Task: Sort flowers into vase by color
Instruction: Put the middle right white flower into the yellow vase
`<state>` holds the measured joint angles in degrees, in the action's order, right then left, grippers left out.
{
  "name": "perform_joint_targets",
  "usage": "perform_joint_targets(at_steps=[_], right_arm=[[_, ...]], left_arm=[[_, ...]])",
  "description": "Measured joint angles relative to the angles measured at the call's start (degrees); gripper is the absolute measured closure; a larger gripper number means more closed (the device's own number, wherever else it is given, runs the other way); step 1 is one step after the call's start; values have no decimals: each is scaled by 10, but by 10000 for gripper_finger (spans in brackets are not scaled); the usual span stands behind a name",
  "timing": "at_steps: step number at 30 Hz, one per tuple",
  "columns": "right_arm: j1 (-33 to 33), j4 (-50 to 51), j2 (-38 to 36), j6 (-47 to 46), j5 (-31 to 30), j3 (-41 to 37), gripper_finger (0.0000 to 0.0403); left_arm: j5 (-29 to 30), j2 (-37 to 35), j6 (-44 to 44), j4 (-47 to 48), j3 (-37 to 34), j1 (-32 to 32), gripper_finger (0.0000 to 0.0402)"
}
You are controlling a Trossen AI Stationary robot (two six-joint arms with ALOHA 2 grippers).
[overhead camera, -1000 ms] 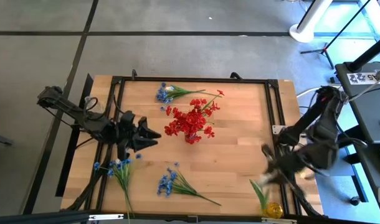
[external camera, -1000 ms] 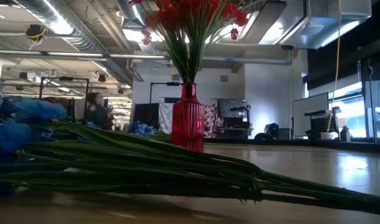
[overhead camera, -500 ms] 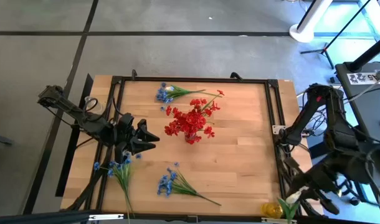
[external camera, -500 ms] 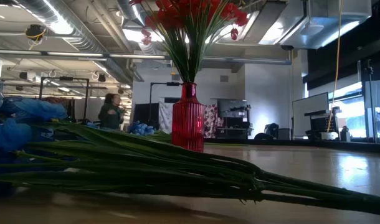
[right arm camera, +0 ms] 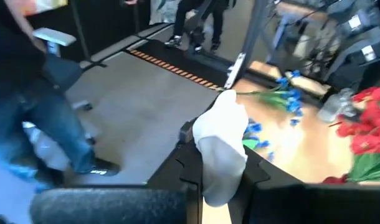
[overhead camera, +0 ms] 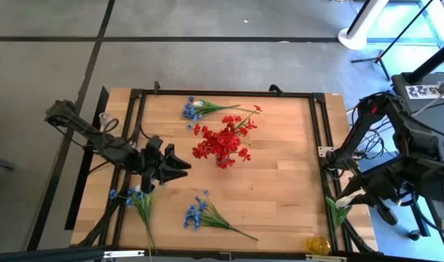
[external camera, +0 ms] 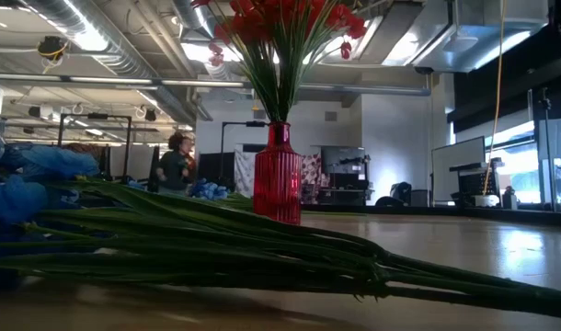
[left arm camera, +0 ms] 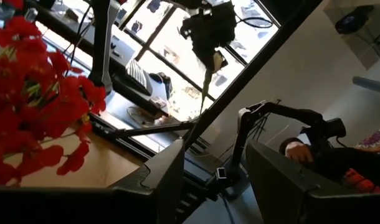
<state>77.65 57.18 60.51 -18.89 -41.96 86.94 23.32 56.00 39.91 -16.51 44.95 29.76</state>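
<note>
A red vase (overhead camera: 223,161) packed with red flowers (overhead camera: 223,138) stands just above the centre of the wooden table (overhead camera: 280,182) in the high view; in the low view the ribbed vase (external camera: 278,175) rises at centre frame behind a sprig's green stems (external camera: 244,253).

Three blue sprigs lie loose on the table: one (overhead camera: 200,109) near the top edge left of centre, one (overhead camera: 138,200) at lower left, one (overhead camera: 204,215) at bottom centre. A small yellow object (overhead camera: 319,245) sits at the lower right corner.

The left gripper (overhead camera: 180,164) hovers at mid-left, pointing toward the vase, its fingers (left arm camera: 171,180) parted with nothing between them.

The right gripper (overhead camera: 347,200) hangs off the table's right edge at lower right, closed on a white flower (overhead camera: 351,198) whose green leaves trail below; the right wrist view shows the white bloom (right arm camera: 224,149) pinched between the fingers (right arm camera: 177,165).

A person (external camera: 175,167) stands in the room at left of the low view.
</note>
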Motion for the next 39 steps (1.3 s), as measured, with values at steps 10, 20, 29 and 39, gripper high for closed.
perform_joint_targets(at_steps=[10, 20, 29, 39], right_arm=[[0, 13, 24, -14, 29, 0, 363], [0, -19, 7, 18, -6, 0, 363], [0, 14, 14, -4, 0, 0, 363], [0, 14, 27, -2, -2, 0, 363]], left_arm=[[2, 11, 21, -3, 0, 0, 234], [35, 10, 20, 9, 0, 0, 234], [39, 10, 20, 9, 0, 0, 234], [39, 10, 20, 11, 0, 0, 234]])
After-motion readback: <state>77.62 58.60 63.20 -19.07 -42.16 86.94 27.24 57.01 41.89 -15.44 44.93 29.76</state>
